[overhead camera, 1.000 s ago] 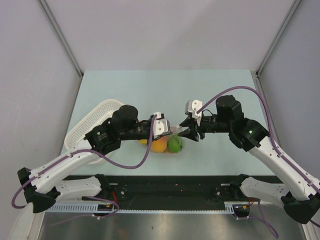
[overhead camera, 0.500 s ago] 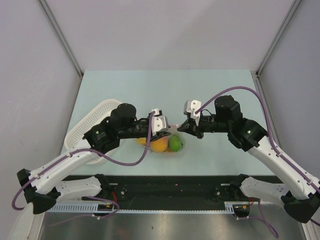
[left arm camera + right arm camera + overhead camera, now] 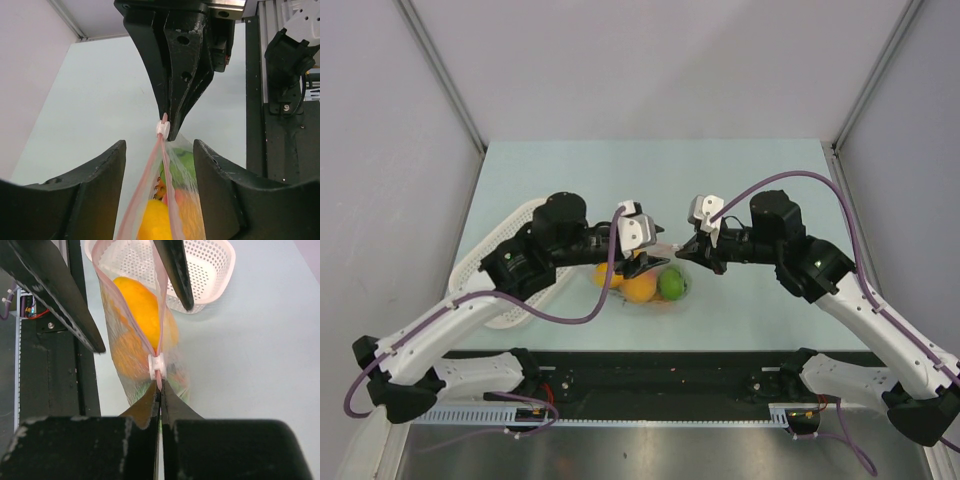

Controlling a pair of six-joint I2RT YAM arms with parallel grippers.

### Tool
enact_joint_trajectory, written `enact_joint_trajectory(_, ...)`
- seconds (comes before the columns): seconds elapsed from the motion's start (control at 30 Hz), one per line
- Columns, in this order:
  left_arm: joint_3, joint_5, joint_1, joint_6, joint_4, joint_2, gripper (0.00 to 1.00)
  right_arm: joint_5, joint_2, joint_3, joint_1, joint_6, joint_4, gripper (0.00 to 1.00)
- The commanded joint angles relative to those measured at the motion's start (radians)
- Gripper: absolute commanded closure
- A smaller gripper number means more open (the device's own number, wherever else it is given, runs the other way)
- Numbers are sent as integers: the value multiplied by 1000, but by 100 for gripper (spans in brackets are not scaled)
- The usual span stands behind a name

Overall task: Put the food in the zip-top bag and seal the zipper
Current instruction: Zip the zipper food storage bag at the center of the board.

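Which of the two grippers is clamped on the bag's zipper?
The right gripper: its jaws are shut on the zipper end beside the white slider. The left gripper stands open, straddling the bag.

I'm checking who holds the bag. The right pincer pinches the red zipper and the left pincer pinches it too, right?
Not quite. The right pincer pinches the red zipper, but the left pincer is open around it; the left wrist view shows that.

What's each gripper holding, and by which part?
Right gripper pinches the zip-top bag by its zipper end, beside the slider. Left gripper: jaws open, holding nothing.
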Motion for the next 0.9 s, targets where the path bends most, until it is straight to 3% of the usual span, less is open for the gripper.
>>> enact_joint_trajectory(0.0,58,22,-15,12,4,54,41,17,-21,4,5,18,55,100)
enact_joint_trajectory(0.17,63,42,-24,11,15,80,53,26,-22,3,5,21,62,100)
enact_joint_trajectory(0.33,54,38,-24,-9,30,83,75,34,-22,3,5,26,57,100)
enact_joint_trajectory(0.57,20,21,-23,-20,32,70,86,38,-27,3,5,32,60,100)
enact_joint_trajectory(0.87,-22,-1,13,12,-7,37,89,67,-53,3,5,38,55,100)
